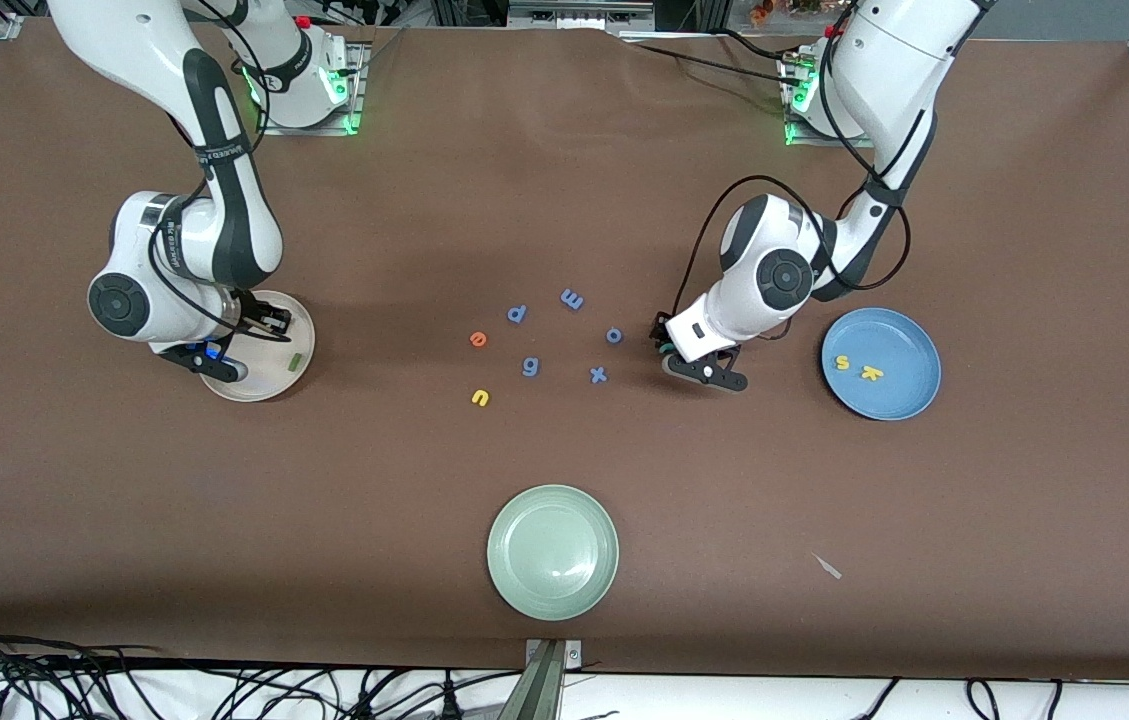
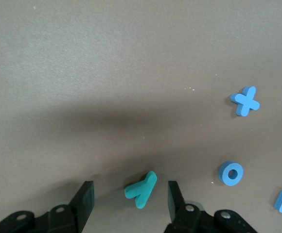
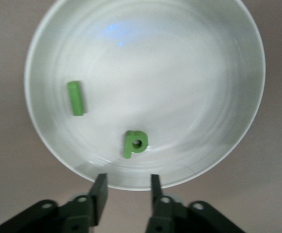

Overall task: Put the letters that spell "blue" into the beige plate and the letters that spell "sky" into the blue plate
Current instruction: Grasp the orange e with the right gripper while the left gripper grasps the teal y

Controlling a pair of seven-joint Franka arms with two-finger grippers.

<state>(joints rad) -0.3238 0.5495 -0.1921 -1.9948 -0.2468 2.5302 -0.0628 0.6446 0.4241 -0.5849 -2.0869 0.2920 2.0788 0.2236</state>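
Observation:
The teal y lies flat on the brown table between the spread fingers of my left gripper, which is open and low over it. My right gripper hangs open and empty over the rim of the beige plate. In that plate lie the green l and the green b. The blue plate, at the left arm's end, holds the yellow s and yellow k. The orange e and yellow u rest mid-table.
Blue letters p, m, o, g and x are scattered mid-table, with o and x closest to the left gripper. A pale green plate sits nearer the front camera.

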